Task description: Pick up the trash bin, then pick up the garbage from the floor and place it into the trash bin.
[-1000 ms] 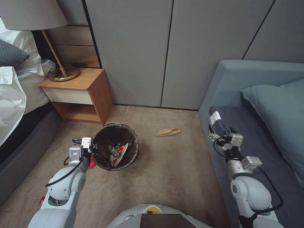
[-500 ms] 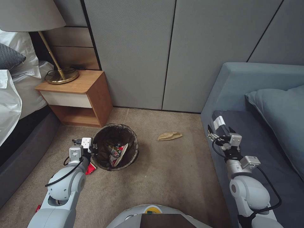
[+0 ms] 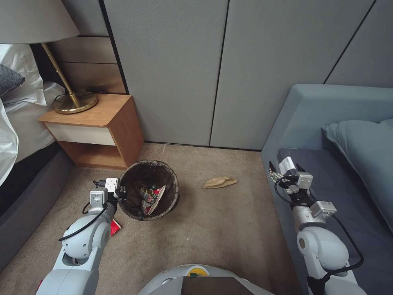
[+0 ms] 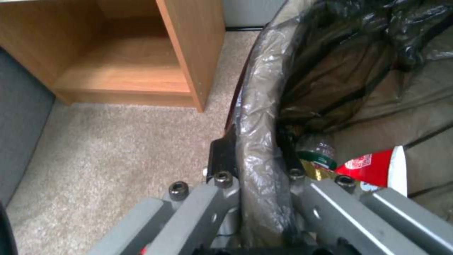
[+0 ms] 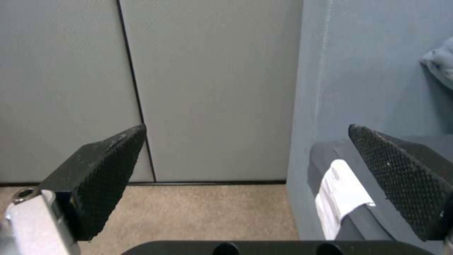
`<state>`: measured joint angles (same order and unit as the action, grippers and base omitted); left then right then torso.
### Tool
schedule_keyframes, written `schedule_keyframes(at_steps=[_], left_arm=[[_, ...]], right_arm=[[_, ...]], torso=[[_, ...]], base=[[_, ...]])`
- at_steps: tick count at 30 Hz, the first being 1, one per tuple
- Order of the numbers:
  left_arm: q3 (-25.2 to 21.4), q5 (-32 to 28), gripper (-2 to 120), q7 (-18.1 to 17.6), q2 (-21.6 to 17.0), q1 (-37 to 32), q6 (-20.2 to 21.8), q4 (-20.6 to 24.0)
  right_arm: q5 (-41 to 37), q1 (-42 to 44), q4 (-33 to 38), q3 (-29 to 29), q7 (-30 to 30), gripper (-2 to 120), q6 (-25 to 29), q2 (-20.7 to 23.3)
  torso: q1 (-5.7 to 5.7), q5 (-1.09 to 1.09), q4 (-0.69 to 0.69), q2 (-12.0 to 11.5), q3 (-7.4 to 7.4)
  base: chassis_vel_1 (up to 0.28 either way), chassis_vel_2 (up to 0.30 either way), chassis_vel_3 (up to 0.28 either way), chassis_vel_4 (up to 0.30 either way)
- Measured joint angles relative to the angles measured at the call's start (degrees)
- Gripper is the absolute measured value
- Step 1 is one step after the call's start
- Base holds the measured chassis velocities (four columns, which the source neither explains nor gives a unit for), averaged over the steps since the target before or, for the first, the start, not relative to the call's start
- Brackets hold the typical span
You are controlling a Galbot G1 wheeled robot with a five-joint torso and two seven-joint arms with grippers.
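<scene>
The trash bin (image 3: 173, 185), round and lined with a dark bag, is in front of me to the left in the head view. My left gripper (image 3: 120, 191) is shut on its near-left rim. In the left wrist view the bagged rim (image 4: 258, 117) is pinched between the left gripper's fingers (image 4: 222, 156). Garbage lies inside: a red-and-white cup (image 3: 157, 196) (image 4: 377, 166) and a bottle with a green cap (image 4: 320, 153). On the carpet a tan paper scrap (image 3: 220, 182) lies right of the bin, and a red wrapper (image 3: 115, 228) lies by my left forearm. My right gripper (image 3: 285, 171) (image 5: 250, 170) hangs open and empty at the sofa's edge.
A wooden nightstand (image 3: 98, 123) with a brass lamp (image 3: 74, 102) stands behind the bin to the left, beside a bed (image 3: 20, 119). A blue sofa (image 3: 327, 119) with a cushion runs along the right. Grey wall panels close the back. Bare carpet (image 3: 221, 221) lies between.
The camera has moved: nightstand and bed slid left, and scrap and red wrapper slid down the picture. The bin kept its place at my left gripper. Both arms hold their poses.
</scene>
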<state>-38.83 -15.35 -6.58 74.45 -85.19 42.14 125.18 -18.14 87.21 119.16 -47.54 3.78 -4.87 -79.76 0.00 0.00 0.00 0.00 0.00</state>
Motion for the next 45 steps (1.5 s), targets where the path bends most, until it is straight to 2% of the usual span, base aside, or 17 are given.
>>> schedule_keyframes(at_steps=[5, 11, 13, 14, 15, 16, 17, 19, 20, 23, 25, 28, 33, 36, 40, 42, 45], left_arm=[[0.0, 0.0, 3, 0.0, 0.1, 0.0, 0.0, -0.2], [0.0, 0.0, 3, 0.1, 0.1, 0.1, 0.0, -0.4], [0.0, 0.0, 3, 0.1, 0.1, 0.1, 0.0, -0.5], [0.0, 0.0, 3, 0.1, 0.1, 0.2, 0.0, -0.7], [0.0, 0.0, 3, 0.1, 0.2, 0.2, 0.0, -0.8], [0.0, 0.0, 3, 0.1, 0.2, 0.2, 0.0, -0.8], [0.0, 0.1, 3, 0.1, 0.3, 0.3, 0.0, -0.8], [0.1, 0.1, 3, 0.1, 0.4, 0.3, 0.0, -0.8], [0.1, 0.1, 3, 0.1, 0.4, 0.3, 0.0, -0.8], [0.0, 0.1, 3, 0.1, 0.5, -0.1, 0.0, -0.7], [0.0, 0.1, 3, 0.1, 0.5, -0.1, 0.0, -0.6], [-0.3, 0.2, 3, 0.1, 0.7, -0.5, 0.0, -0.3], [-0.3, 0.3, 3, 0.1, 0.7, -0.7, 0.0, -0.1], [-0.5, 0.5, 3, 0.1, 0.7, -1.1, 0.0, 0.2], [-0.5, 0.5, 3, 0.1, 0.7, -1.2, 0.0, 0.3], [-0.5, 0.7, 3, 0.1, 0.7, -1.2, 0.0, 0.3], [-0.4, 0.7, 3, 0.1, 0.7, -1.2, 0.0, 0.3]], right_arm=[[0.1, -0.1, -0.3, 0.0, -0.3, 100, 0.3, 0.0], [4.7, -0.4, -0.4, -0.1, -1.1, 100, 1.9, 0.0], [7.7, -0.5, -0.2, 0.8, -3.7, 100, 2.9, 0.5], [9.7, -1.0, 0.0, 2.5, -8.7, 100, 2.5, 1.1], [10.5, -1.6, 0.4, 3.5, -11.9, 100, 0.7, 1.8], [10.5, -1.6, 0.4, 3.5, -11.9, 100, 0.7, 1.8], [10.7, -2.2, 1.2, 4.2, -13.3, 100, -2.3, 2.8], [8.6, -3.6, 2.5, 4.6, -12.7, 100, -7.6, 5.0], [8.6, -3.6, 2.5, 4.6, -12.7, 100, -7.6, 5.0], [3.2, -7.2, 3.0, 6.7, -11.3, 100, -14.6, 9.9], [2.7, -7.7, 2.9, 7.1, -11.3, 100, -15.2, 10.7], [-2.7, -13.9, 0.2, 12.3, -11.7, 100, -20.7, 17.9], [-5.2, -18.0, -2.2, 15.7, -12.0, 100, -24.0, 20.9], [-6.7, -24.1, -7.2, 21.8, -11.0, 100, -25.9, 24.9], [-7.8, -26.5, -9.2, 25.0, -10.3, 100, -26.4, 26.4], [-9.5, -29.6, -11.7, 30.0, -9.9, 100, -27.3, 27.7], [-10.3, -32.0, -13.6, 34.2, -9.7, 100, -28.1, 28.1]], torso=[[0.00, 0.00, 0.00, 0.0, 0.00], [0.00, 0.01, 0.00, 0.0, 0.00], [0.00, -0.01, -0.01, 0.0, 0.00], [0.00, 0.00, -0.01, 0.0, 0.00], [0.00, 0.01, 0.01, 0.0, 0.00], [0.00, 0.01, 0.01, 0.0, 0.00], [0.00, 0.00, 0.00, 0.0, 0.00], [0.00, 0.00, -0.01, 0.0, 0.00], [0.00, 0.00, -0.01, 0.0, 0.00], [0.00, 0.01, -0.01, 0.0, 0.00], [0.00, 0.00, 0.00, 0.0, 0.00], [0.00, 0.00, 0.00, 0.0, 0.00], [0.00, 0.01, 0.00, 0.0, 0.00], [0.00, 0.01, 0.00, 0.0, 0.00], [0.00, 0.00, -0.01, 0.0, 0.00], [0.00, 0.00, 0.00, 0.0, 0.01], [0.00, 0.00, 0.00, 0.0, 0.00]], base=[[-0.053, 0.067, 0.050, -0.059], [-0.048, 0.044, 0.039, -0.053], [0.000, 0.000, 0.000, 0.000], [0.000, 0.000, 0.000, 0.000], [0.000, 0.000, 0.000, 0.000], [0.000, 0.000, 0.000, 0.000], [0.000, 0.000, 0.000, 0.000], [0.000, 0.000, 0.000, 0.000], [0.000, 0.000, 0.000, 0.000], [0.000, 0.000, 0.000, 0.000], [0.000, 0.000, 0.000, 0.000], [0.000, 0.000, 0.000, 0.000], [0.000, 0.000, 0.000, 0.000], [0.000, 0.000, 0.000, 0.000], [0.000, 0.000, 0.000, 0.000], [0.000, 0.000, 0.000, 0.000], [0.000, 0.000, 0.000, 0.000]])
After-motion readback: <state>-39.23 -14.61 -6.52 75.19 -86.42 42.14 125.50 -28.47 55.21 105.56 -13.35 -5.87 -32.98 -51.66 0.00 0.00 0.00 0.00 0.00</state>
